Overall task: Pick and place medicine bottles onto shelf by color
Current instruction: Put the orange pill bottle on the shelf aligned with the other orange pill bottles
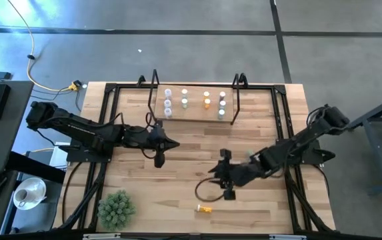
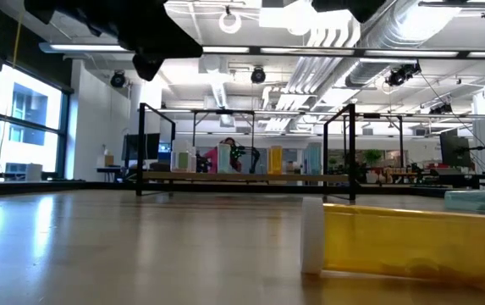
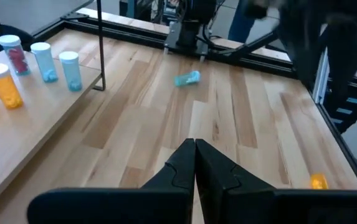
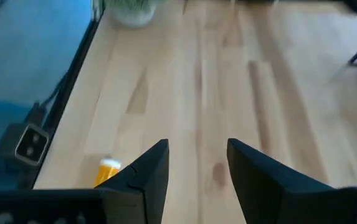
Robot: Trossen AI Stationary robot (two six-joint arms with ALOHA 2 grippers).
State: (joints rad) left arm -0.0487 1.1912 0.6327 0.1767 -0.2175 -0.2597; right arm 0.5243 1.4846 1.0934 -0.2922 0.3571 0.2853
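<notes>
- Plant ball (image 1: 116,208): green and spiky, at the near-left corner of the table (image 1: 257,203). It sits well apart from every bottle.
- Left gripper (image 1: 160,159): over the left-middle of the table, near side of the shelf's left end. Its fingers (image 3: 184,163) are pressed together with nothing between them, pointing out over bare wood.
- Shelf (image 1: 195,115): a light-wood board with black uprights at both ends, standing at the far middle of the table.
- Bottles on the shelf: all upright, white-capped, in four short columns running near to far. The leftmost column is whitish or purple (image 1: 168,103); I cannot tell which from above. Next comes a pale-green column (image 1: 185,102), then orange (image 1: 207,102), then teal (image 1: 222,103) at the right end. The left wrist view shows an orange one (image 3: 5,86), a red-filled one (image 3: 15,53) and two pale-blue ones (image 3: 70,70) near one upright.
- Orange bottle (image 1: 205,209): lying on its side on the table, near-middle, well short of the shelf. In the low view it fills the right foreground (image 2: 403,242), cap to the left.
- Right gripper (image 1: 228,174): over the table right of centre, just far of the orange bottle and not touching it. Its fingers (image 4: 152,168) stand moderately apart, empty, with the orange bottle (image 4: 108,170) showing beside one finger.
- Teal bottle (image 3: 187,79): lying on its side on the table right of centre, near the right arm. In the high view it is mostly hidden under that arm.
</notes>
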